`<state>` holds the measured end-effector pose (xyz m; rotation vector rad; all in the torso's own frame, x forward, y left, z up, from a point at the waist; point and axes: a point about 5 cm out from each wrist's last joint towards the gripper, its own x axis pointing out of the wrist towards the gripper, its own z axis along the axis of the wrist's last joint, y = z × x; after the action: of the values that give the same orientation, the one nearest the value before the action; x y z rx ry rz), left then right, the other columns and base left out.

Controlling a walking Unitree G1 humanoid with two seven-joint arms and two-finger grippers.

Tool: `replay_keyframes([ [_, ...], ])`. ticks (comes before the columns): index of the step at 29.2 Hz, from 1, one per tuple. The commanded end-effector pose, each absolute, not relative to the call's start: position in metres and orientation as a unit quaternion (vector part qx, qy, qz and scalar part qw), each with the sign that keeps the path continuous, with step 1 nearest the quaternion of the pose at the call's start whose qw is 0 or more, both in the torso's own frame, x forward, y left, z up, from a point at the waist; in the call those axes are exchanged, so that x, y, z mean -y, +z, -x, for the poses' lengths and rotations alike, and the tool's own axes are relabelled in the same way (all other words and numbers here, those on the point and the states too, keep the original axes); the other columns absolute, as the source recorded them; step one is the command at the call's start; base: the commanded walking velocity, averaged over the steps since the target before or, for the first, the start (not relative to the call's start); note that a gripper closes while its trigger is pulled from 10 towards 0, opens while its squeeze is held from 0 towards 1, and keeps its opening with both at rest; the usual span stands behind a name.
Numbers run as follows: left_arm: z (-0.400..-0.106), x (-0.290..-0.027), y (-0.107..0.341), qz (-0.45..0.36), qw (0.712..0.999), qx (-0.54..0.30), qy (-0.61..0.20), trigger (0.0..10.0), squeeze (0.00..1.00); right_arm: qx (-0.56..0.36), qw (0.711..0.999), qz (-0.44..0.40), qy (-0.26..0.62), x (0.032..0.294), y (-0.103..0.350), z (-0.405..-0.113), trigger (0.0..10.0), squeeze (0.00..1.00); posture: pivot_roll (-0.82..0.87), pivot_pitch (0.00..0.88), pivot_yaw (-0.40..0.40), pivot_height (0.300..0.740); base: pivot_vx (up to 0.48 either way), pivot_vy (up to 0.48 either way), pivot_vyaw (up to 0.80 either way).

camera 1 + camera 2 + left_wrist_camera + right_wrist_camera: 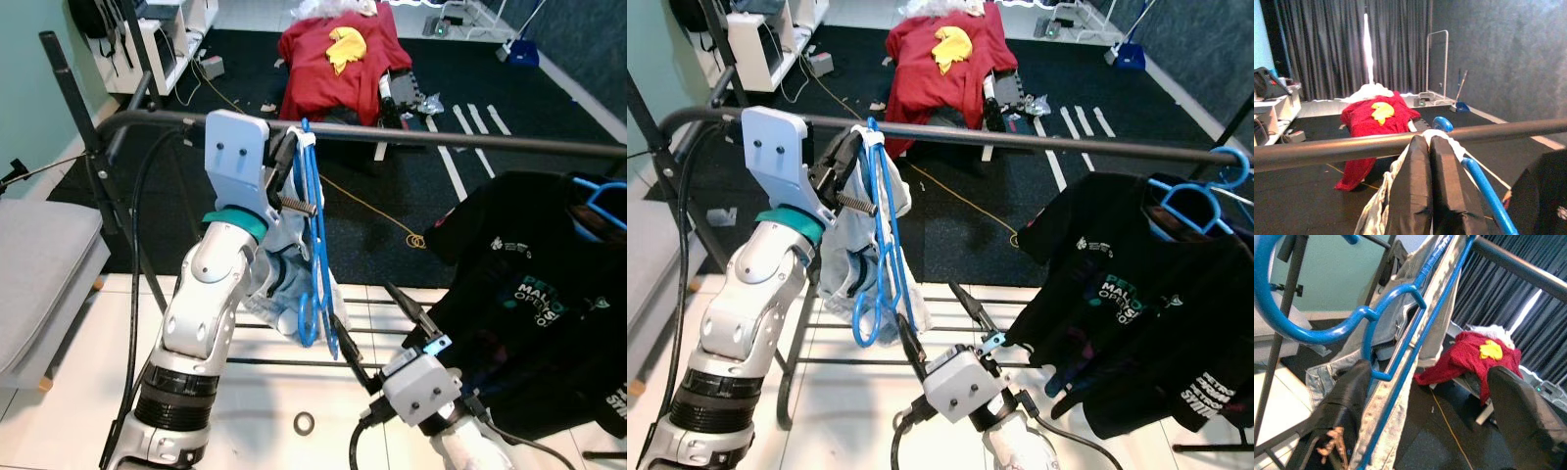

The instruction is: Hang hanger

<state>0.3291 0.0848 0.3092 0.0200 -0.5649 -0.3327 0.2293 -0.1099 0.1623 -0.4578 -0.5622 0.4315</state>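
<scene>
Nearest me, low and well below the rail point(470, 142), the right gripper point(377, 328) points up with its two black fingers spread wide apart, holding nothing; from its wrist the lower loop of the blue hanger point(1396, 328) hangs just in front of those fingers, one finger point(1347, 401) down by the pale cloth. On the white floor below the rail lies a small dark ring point(305, 423). Higher up, the left gripper point(1430, 176) is raised to the rail, its fingers pressed together on the top of the hanger and the pale jeans point(844, 264) draped on it. The hanger point(315, 255) dangles from that grip just under the rail, its hook low down, well below the bar. Farther along the rail, toward the robot's right, a black T-shirt point(1127, 294) hangs on a second blue hanger point(1190, 196) whose hook sits over the bar. Beyond the rail, on the dark carpet, a red cloth point(338, 64) with a yellow patch covers a low stand, and a yellow cable point(377, 211) snakes across the carpet between it and the rail. Off to the robot's left of the rail is a grey cushion point(44, 264).
</scene>
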Motion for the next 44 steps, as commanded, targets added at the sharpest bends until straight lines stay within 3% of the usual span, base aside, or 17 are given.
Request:
replay_keyframes([
  [1,-0.326,-0.082,0.315,-0.009,0.940,0.296,-0.170,0.0,0.00,0.267,0.913,0.219,0.217,0.109,0.161,-0.226,10.0,1.00,-0.16,0.175,0.076,0.740,0.000,0.000,0.00],
  [2,-0.327,-0.081,0.315,-0.008,0.939,0.296,-0.173,0.0,0.00,0.257,0.913,0.223,0.227,0.109,0.155,-0.222,10.0,0.00,-0.16,0.175,0.082,0.740,0.000,0.000,0.00],
  [12,-0.324,-0.078,0.323,-0.002,0.935,0.306,-0.178,0.0,0.00,0.210,0.914,0.237,0.252,0.097,0.130,-0.248,10.0,0.00,-0.14,0.168,0.081,0.740,0.000,0.000,0.00],
  [16,-0.319,-0.082,0.332,0.001,0.930,0.323,-0.174,0.0,0.00,0.261,0.906,0.265,0.200,0.083,0.153,-0.301,10.0,0.00,-0.11,0.158,0.071,0.740,0.000,0.000,0.00],
  [26,-0.318,-0.083,0.329,-0.001,0.932,0.321,-0.169,0.0,0.00,0.314,0.887,0.281,0.187,0.074,0.177,-0.304,10.0,0.00,-0.11,0.158,0.065,0.740,0.000,0.000,0.00],
  [27,-0.319,-0.083,0.327,-0.001,0.933,0.318,-0.169,0.0,0.00,0.324,0.881,0.284,0.194,0.072,0.178,-0.299,8.3,0.00,-0.12,0.157,0.064,0.740,0.000,0.000,0.00],
  [29,-0.321,-0.081,0.323,-0.002,0.935,0.311,-0.171,0.0,0.00,0.332,0.875,0.288,0.206,0.071,0.177,-0.288,5.7,0.00,-0.12,0.156,0.064,0.740,0.000,0.000,0.00],
  [31,-0.321,-0.081,0.323,-0.002,0.935,0.311,-0.171,0.0,0.00,0.332,0.875,0.288,0.206,0.071,0.177,-0.288,5.7,0.00,-0.12,0.156,0.064,0.740,0.000,0.000,0.00],
  [32,-0.321,-0.080,0.321,-0.003,0.935,0.309,-0.172,0.0,0.00,0.332,0.873,0.290,0.208,0.072,0.176,-0.285,4.6,0.00,-0.12,0.156,0.064,0.740,0.000,0.000,0.00],
  [33,-0.323,-0.079,0.318,-0.005,0.937,0.303,-0.172,0.0,0.00,0.333,0.873,0.290,0.208,0.074,0.173,-0.280,0.4,0.00,-0.13,0.155,0.066,0.740,0.000,0.000,0.00],
  [35,-0.325,-0.078,0.314,-0.007,0.939,0.297,-0.173,0.0,0.00,0.331,0.873,0.292,0.209,0.077,0.169,-0.275,0.0,0.00,-0.14,0.154,0.068,0.740,0.000,0.000,0.00],
  [44,-0.330,-0.075,0.305,-0.011,0.943,0.280,-0.180,0.0,0.00,0.304,0.886,0.291,0.194,0.090,0.150,-0.259,0.0,0.00,-0.16,0.148,0.080,0.740,0.000,0.000,0.00],
])
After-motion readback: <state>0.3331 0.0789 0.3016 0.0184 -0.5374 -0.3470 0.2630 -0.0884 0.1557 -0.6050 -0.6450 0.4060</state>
